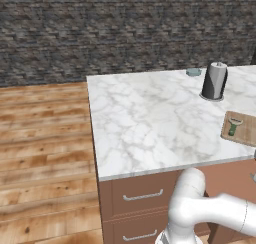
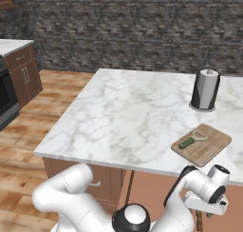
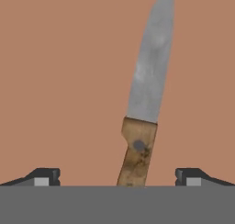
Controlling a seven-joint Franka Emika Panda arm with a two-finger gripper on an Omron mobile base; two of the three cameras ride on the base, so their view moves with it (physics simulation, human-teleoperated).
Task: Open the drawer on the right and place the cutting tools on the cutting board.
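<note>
A knife (image 3: 148, 76) with a grey blade and a worn wooden handle lies on the plain brown floor of the open drawer (image 3: 59, 81). My gripper (image 3: 117, 177) hangs just over the handle's end, open, one fingertip on each side and apart from it. The open drawer (image 2: 152, 190) juts out under the counter's front edge, with my arm bent down into it. On the counter the tan cutting board (image 2: 211, 148) carries the green-handled peeler (image 2: 191, 141). The board (image 1: 245, 130) and peeler (image 1: 233, 126) also sit at the right edge of the left base view.
A tall grey cylinder (image 1: 214, 81) stands on the white marble counter (image 1: 145, 123) behind the board. A small teal object (image 1: 193, 72) lies near the counter's back edge. Two closed drawers (image 1: 142, 195) sit left of my arm. Another cabinet run (image 2: 23, 74) stands far left.
</note>
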